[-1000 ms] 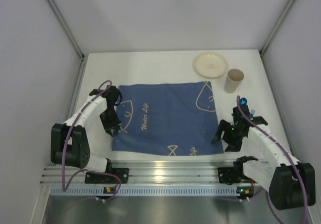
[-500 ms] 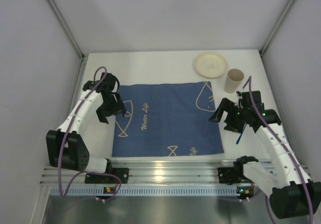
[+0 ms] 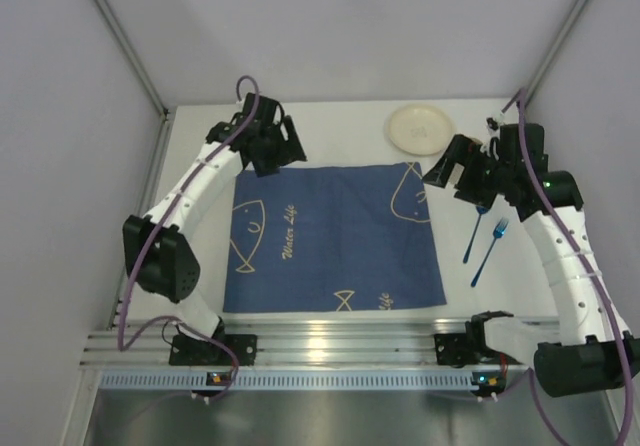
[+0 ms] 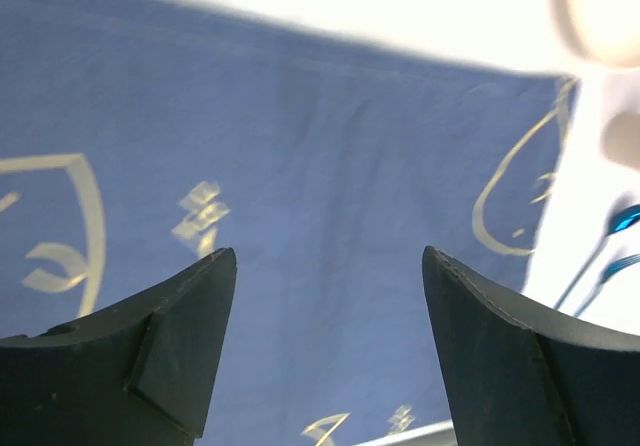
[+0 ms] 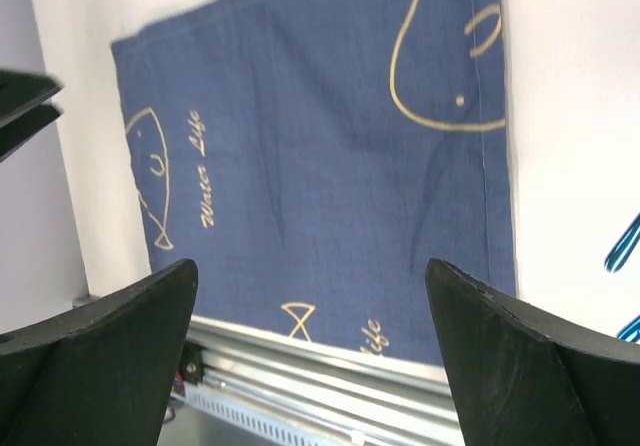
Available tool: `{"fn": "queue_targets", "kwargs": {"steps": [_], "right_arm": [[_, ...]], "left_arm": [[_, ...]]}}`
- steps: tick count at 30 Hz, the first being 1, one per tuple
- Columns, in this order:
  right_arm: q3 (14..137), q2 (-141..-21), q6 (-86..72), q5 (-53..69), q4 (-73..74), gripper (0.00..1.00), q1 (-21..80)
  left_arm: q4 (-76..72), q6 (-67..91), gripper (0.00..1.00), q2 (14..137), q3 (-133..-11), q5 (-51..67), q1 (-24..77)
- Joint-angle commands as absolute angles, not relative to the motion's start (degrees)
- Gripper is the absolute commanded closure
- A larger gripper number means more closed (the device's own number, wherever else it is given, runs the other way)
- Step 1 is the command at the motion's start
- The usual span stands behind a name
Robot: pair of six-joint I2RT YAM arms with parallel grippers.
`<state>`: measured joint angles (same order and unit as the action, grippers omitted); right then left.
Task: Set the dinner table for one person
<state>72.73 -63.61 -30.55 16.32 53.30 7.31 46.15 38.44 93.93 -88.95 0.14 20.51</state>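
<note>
I log cloth (image 3: 335, 236) flat on surface (image 3: 330, 131), two utensils (image 3: 487, 254) just right of it, plate (image 3: 420, 128) beyond; left fingers (image 4: 170, 346) and right fingers (image 5: 100, 366) spread, empty; plate onto cloth likely next.

- Dark blue cloth (image 3: 335, 236): cream script "Water Life", left of centre, just beside large fish outline (image 3: 247, 234).
- Top view: wording runs on slant, small but legible.
- Right wrist view: same "Water Life" runs lengthwise near cloth's left edge, right of fish outline.
- Right wrist view, near hem of cloth: second cream wording, "Life" legible, remainder cut off; stands just beside small fish drawing (image 5: 297, 316).
- Left wrist view: cream marks on cloth blurred, not readable.
</note>
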Motion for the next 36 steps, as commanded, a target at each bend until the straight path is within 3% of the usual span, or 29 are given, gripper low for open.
{"fn": "queue_targets", "kwargs": {"steps": [1,6,13,16,21,28,33,36], "right_arm": [[76.55,-64.51,-29.17,14.76,48.45,0.03,7.03],[80.76,-78.52,-36.02,18.37,39.38,0.05,7.03],[95.86,-101.75,-42.79,19.95,31.03,0.09,6.59],[107.37,-112.56,-42.10,16.80,33.04,0.10,7.20],[141.12,-129.53,-36.49,8.10,50.88,0.12,6.07],[126.40,-114.89,-33.85,3.43,51.67,0.12,-2.63],[120.94,-110.04,-25.77,1.41,60.98,0.12,-2.46],[114.28,-107.68,-24.26,1.93,58.81,0.12,-2.37]], "left_arm": [[38.15,43.23,0.20,102.09,-97.45,1.40,23.28],[39.37,43.86,0.09,107.57,-105.82,3.24,25.75],[40.17,37.53,0.03,100.75,-94.06,7.38,25.93],[37.63,36.04,0.04,95.20,-85.20,9.14,25.93],[35.60,34.89,0.07,89.05,-77.09,11.51,25.84],[36.65,33.49,0.09,88.94,-77.07,12.22,25.84],[37.52,32.70,0.09,92.53,-79.79,10.63,25.66],[38.68,32.87,0.10,94.21,-82.35,11.07,25.66]]}}
